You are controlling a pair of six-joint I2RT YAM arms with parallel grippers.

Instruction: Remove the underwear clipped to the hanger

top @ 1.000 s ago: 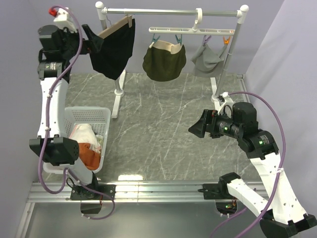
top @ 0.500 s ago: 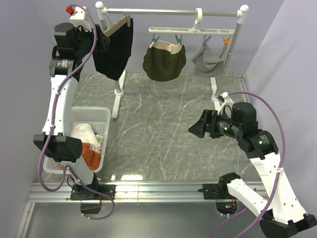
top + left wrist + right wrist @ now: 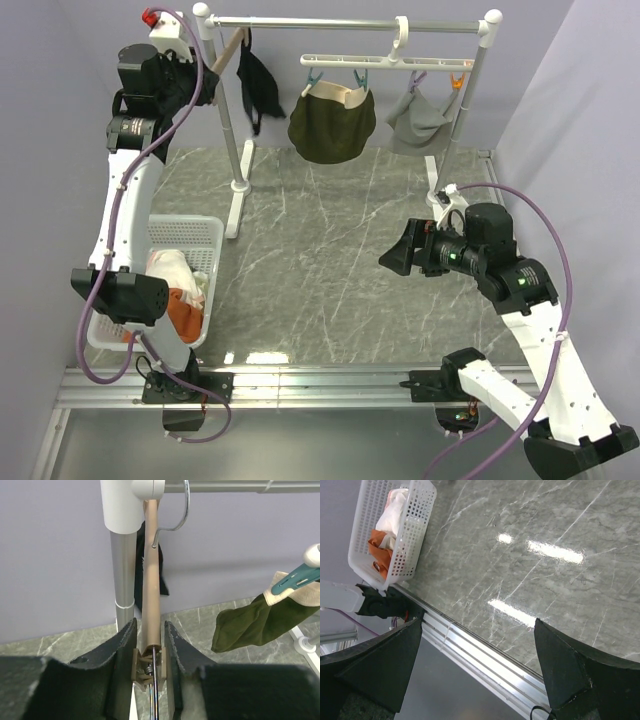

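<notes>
While the left gripper [image 3: 150, 625] brackets the spring clip [image 3: 147, 664] at the left end of the wooden hanger [image 3: 151, 580], its jaws stand narrow with a pad close beside each face of the clip; whether the pads still press on it cannot be told. The black briefs [image 3: 256, 85] hang from this hanger at the far left, held by one corner in the far clip only, their near side hanging free. The olive briefs [image 3: 332, 125] and grey briefs [image 3: 420, 120] remain clipped to the white hanger [image 3: 385, 62] farther right along the rail [image 3: 330, 22]. The right gripper [image 3: 477, 630] is spread wide and empty over the near right of the table, well apart from the garments. Several hazards follow. The wooden hanger hangs only by its hook, so an off-centre squeeze may swing it aside and let the pads slip from the clip onto the bar. A pull before the far clip opens may lift the hook off the rail. The post [image 3: 122, 570] stands just left of the fingers and invites a knock. Since nothing holds the fabric, a released garment would probably drop to the table short of the basket [image 3: 190, 228].
</notes>
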